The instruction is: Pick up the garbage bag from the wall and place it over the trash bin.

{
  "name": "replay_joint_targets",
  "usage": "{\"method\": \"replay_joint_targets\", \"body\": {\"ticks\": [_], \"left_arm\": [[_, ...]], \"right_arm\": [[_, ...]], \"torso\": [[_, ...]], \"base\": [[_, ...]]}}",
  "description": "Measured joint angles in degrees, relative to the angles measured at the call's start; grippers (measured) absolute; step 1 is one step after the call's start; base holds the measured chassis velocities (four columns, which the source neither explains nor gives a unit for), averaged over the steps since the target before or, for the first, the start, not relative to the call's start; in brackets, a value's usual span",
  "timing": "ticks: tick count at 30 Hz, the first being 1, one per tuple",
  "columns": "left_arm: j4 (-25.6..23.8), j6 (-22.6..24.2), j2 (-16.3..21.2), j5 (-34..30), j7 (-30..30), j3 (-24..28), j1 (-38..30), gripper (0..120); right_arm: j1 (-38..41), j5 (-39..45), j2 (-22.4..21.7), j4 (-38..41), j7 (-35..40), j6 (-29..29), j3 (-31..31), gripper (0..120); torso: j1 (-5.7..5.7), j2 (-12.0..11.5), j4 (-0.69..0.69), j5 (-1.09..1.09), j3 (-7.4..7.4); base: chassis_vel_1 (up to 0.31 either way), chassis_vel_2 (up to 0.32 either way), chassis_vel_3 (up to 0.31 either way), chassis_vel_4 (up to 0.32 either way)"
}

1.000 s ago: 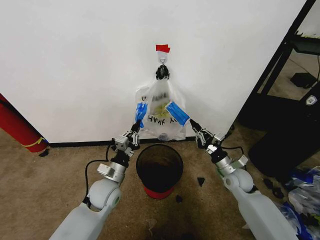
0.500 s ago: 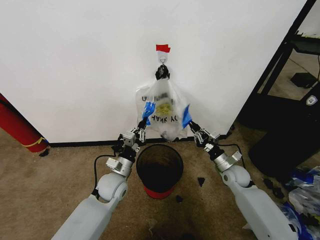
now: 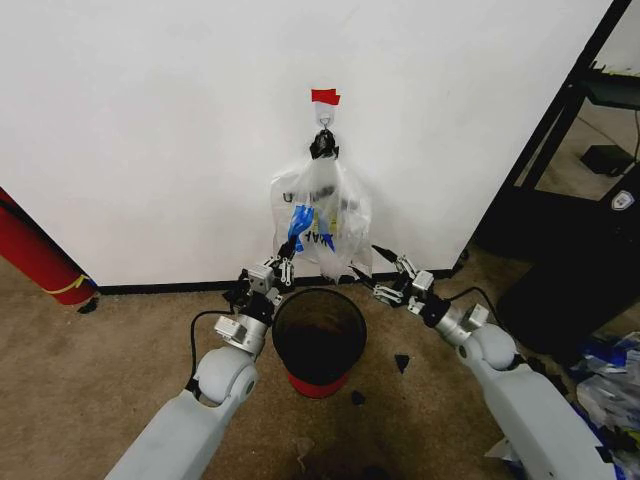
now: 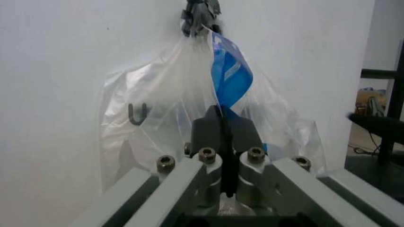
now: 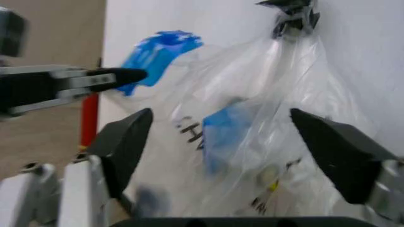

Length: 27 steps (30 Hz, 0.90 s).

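The garbage bag point(image 3: 325, 215), thin clear plastic with black print and blue patches, hangs by its handles from a small hook point(image 3: 323, 143) on the white wall point(image 3: 150, 120), under a strip of red tape. My left gripper point(image 3: 288, 249) is shut on a blue patch point(image 4: 228, 78) at the bag's lower left side. My right gripper point(image 3: 371, 264) stands open just off the bag's lower right, touching nothing. In the right wrist view its fingers point(image 5: 129, 142) spread wide before the bag point(image 5: 252, 123). The black mesh trash bin point(image 3: 298, 302) with a red base stands on the carpet directly below.
A red cylinder point(image 3: 35, 255) leans at the far left by the black baseboard. A black rack point(image 3: 575, 200) stands to the right, with plastic litter point(image 3: 605, 390) on the carpet beside it. Small dark scraps lie near the bin.
My right gripper has let go of the bag's right blue patch, opened, and dropped lower and away. The bag's right side has fallen back. The left gripper keeps its hold.
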Motion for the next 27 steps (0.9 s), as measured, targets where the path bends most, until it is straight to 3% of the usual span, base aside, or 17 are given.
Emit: {"method": "replay_joint_targets", "body": {"ticks": [5,8,17,22,27], "left_arm": [[0.1,0.1,0.0,0.1,0.0,0.2,-0.3,0],[0.4,0.1,-0.1,0.2,0.0,0.4,-0.4,0],[1.2,-0.2,-0.9,0.8,0.1,0.5,-0.6,0],[1.7,-0.5,-1.1,0.8,0.1,0.4,-0.8,0],[2.1,-0.6,-1.1,0.9,0.1,0.3,-1.0,0]], "right_arm": [[7.0,-5.6,-0.1,-2.3,5.6,-3.0,-5.3,99],[11.1,-7.5,-0.8,-3.1,5.7,-5.8,-8.4,100],[22.9,-10.9,-4.6,-3.1,-5.7,-13.9,-16.1,100],[26.5,-15.7,-4.7,-4.4,-9.9,-17.4,-16.5,90],[27.8,-19.3,-3.6,-6.4,-11.7,-19.6,-15.6,70]], "torso": [[0.0,0.0,0.0,-0.01,0.0],[0.0,0.0,0.01,0.01,0.01],[0.0,0.0,-0.02,0.0,0.01],[0.0,0.0,-0.01,-0.01,0.0],[0.0,0.0,-0.01,0.0,0.0]], "base": [[0.0,0.0,0.0,0.0],[0.0,0.0,0.0,0.0],[0.0,0.0,0.0,0.0],[0.0,0.0,0.0,0.0],[0.0,0.0,0.0,0.0]]}}
